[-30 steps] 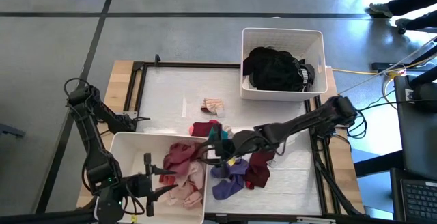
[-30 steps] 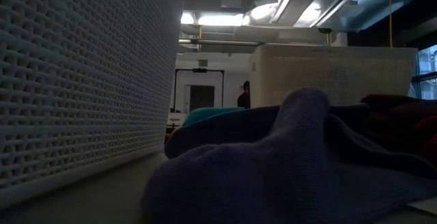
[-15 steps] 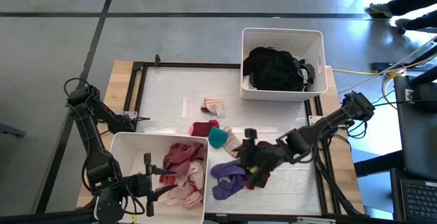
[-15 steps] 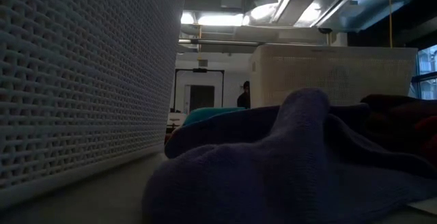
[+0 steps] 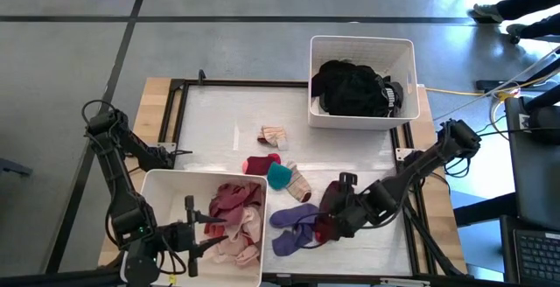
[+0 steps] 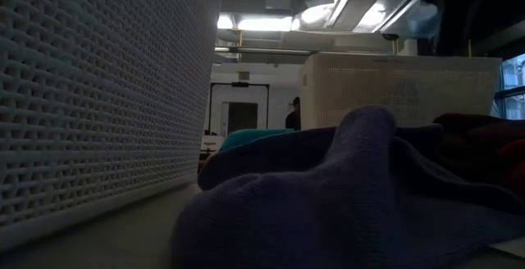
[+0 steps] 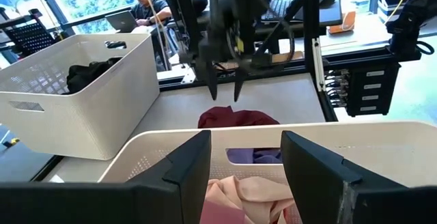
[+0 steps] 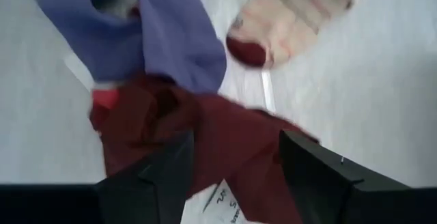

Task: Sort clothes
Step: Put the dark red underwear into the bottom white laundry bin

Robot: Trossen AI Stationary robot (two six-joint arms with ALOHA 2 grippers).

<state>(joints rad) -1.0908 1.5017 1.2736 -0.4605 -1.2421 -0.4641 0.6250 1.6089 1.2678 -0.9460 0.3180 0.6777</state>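
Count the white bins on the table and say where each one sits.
2. One white bin sits at the table's far right corner, holding black clothes. The other bin sits at the near left, holding pink and maroon clothes, with the left claw over it.

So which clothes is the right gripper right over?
The maroon garment: the open right gripper hangs above it, beside the purple socks.

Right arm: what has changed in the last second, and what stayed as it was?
The right gripper pulled back from the teal sock toward the table's right front, over the maroon garment, jaws open, holding nothing. The clothes, both bins and the left gripper over the near bin did not move.
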